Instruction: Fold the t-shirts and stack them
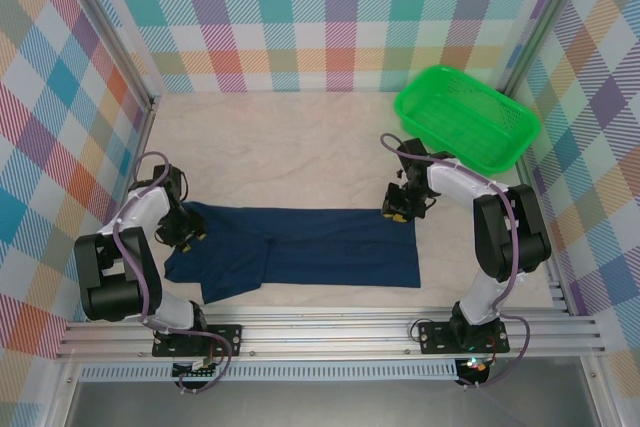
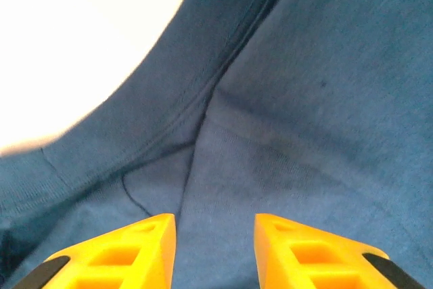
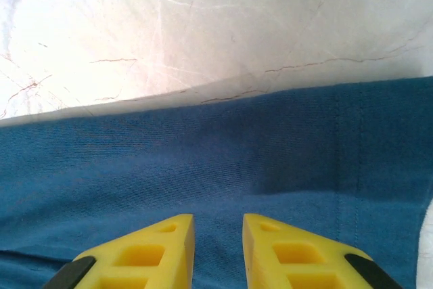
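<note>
A dark navy blue short-sleeved cloth t-shirt (image 1: 310,259) lies flat on the pale marbled counter (image 1: 280,147), left claw (image 1: 186,233) partly parted over its left end, right claw (image 1: 397,211) narrowly parted at its far-right corner, perhaps touching cloth.

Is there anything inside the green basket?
Empty. From the top view, the green basket shows its bare mesh floor all over, with nothing lying inside it.

Both arms bent, elbows up, wrists pitched down. L gripper (image 2: 215,225) low, jaws apart w/ moderate gap; R gripper (image 3: 218,221) low, jaws apart, narrower gap.
</note>
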Controlling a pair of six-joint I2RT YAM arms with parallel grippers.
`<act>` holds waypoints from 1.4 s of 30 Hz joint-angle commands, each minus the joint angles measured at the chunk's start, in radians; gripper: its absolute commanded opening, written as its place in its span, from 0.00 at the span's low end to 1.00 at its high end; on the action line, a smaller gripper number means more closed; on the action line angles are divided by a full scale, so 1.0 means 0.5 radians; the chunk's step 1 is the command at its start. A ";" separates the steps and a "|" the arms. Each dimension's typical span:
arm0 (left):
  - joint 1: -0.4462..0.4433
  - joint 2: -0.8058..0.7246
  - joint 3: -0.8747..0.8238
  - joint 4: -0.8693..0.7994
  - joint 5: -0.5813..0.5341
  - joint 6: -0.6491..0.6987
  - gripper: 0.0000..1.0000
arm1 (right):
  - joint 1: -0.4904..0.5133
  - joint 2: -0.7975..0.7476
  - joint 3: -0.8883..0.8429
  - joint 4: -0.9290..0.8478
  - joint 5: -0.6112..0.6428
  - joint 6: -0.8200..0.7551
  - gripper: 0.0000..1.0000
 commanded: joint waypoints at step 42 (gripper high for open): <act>0.059 -0.060 0.018 0.214 -0.008 0.091 0.00 | -0.001 -0.006 0.021 0.016 -0.099 0.002 0.27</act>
